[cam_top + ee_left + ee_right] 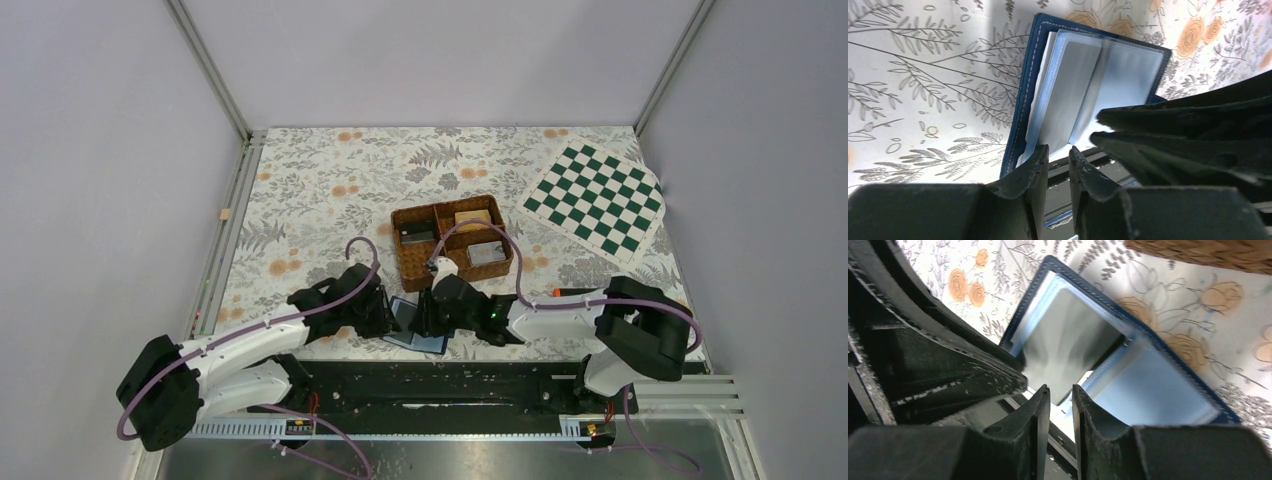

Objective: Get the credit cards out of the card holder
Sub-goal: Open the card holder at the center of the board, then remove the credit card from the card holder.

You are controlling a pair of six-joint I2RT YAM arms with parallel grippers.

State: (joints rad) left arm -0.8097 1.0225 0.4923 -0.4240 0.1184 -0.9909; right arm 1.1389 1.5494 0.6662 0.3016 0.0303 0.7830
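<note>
Pale grey walls box in a floral-patterned table, with a green-and-white checkered mat at its far right corner and a brown wicker tray at mid-table. Just in front of the tray, at the table's near edge, the card holder lies open, blue pockets up. The left gripper and right gripper meet at its near edge. Each shows only a narrow gap between its fingers, and whether either pinches a leaf I cannot tell. No card looks to be out yet, so the step is probably getting first purchase. The next move calls for a firm pinch on the grey card while the other arm steadies the cover.
</note>
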